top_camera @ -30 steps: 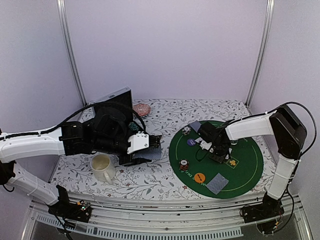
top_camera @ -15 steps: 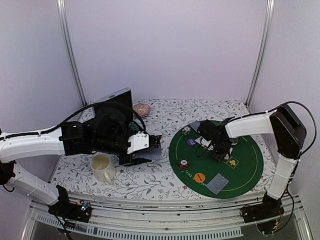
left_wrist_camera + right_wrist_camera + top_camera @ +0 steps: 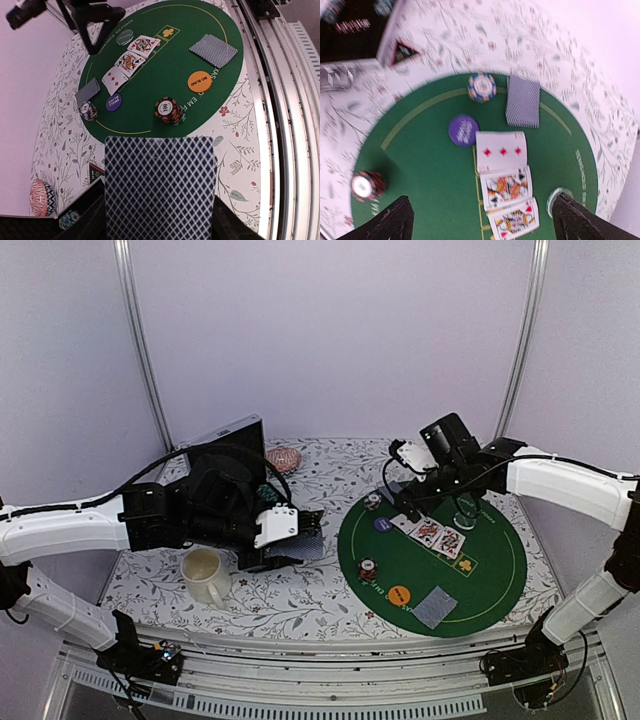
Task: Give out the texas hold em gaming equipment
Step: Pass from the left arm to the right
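My left gripper (image 3: 300, 533) (image 3: 160, 220) grips a deck of blue diamond-backed playing cards (image 3: 160, 190), held over the floral cloth left of the green mat (image 3: 490, 570). My right gripper (image 3: 437, 508) (image 3: 485, 217) hangs open and empty above three face-up cards (image 3: 427, 533) (image 3: 506, 187) lying in a row on the mat. A purple disc (image 3: 463, 130) lies beside the row and an orange disc (image 3: 399, 594) nearer the front. Two chip stacks (image 3: 369, 569) (image 3: 481, 86) and two face-down card piles (image 3: 435, 606) (image 3: 523, 101) also rest on the mat. A clear disc (image 3: 124, 37) lies past the row.
A cream mug (image 3: 205, 573) stands under the left arm. A pink striped round object (image 3: 283, 458) and an open black case (image 3: 225, 455) sit at the back left. A black-red triangle marker (image 3: 402, 51) lies by the case. White frame rails run along the near edge.
My right gripper has opened and lifted up and back off the mat, leaving the face-up cards uncovered. The left arm and its deck have not moved.
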You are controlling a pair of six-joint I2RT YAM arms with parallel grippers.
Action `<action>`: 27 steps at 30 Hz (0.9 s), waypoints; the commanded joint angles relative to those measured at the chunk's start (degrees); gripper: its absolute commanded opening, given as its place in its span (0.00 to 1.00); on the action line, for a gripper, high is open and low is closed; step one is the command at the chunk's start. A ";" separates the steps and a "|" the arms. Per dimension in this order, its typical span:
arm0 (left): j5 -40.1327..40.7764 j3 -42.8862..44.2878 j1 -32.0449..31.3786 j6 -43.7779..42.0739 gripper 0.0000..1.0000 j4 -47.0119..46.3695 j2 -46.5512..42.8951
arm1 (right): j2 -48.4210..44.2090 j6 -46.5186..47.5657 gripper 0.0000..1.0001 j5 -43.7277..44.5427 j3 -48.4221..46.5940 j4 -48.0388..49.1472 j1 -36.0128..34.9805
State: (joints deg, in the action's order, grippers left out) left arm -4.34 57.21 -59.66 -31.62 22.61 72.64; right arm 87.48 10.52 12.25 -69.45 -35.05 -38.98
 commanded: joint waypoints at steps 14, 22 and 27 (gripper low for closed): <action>-12.16 -4.95 -0.52 -5.82 0.62 -4.55 2.81 | -9.86 -10.25 0.99 -30.06 3.11 20.89 0.32; -8.57 -1.43 -0.55 -1.40 0.61 -6.18 5.21 | -16.87 -38.15 0.94 -46.50 23.72 46.38 -3.63; -5.71 1.14 -0.55 0.12 0.61 -5.46 7.19 | -11.84 -44.19 0.95 -44.71 24.49 54.10 -10.59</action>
State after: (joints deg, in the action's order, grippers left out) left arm -12.29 55.66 -59.99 -33.58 18.68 78.41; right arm 73.01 -23.92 -29.89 -44.93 5.37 -45.60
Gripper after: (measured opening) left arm 0.609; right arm 0.945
